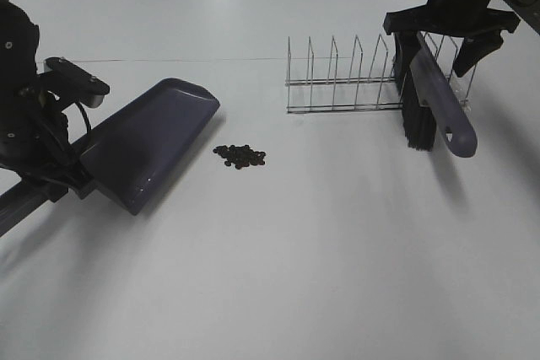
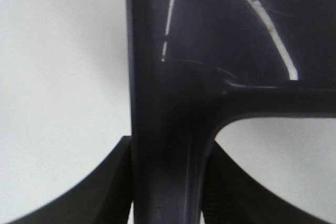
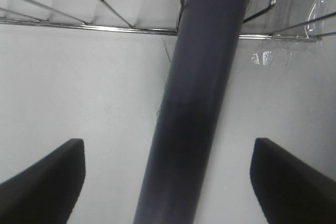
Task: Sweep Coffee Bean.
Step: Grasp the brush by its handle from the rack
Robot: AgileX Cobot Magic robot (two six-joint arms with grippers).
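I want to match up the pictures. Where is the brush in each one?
Exterior high: the brush is on the right of the picture, leaning at the right end of the wire rack.
Left wrist: not in it; only the dustpan shows.
Right wrist: the brush handle fills the middle of the picture, with the wire rack behind it.
Shared landmark: the wire rack, seen in the exterior high and right wrist views.
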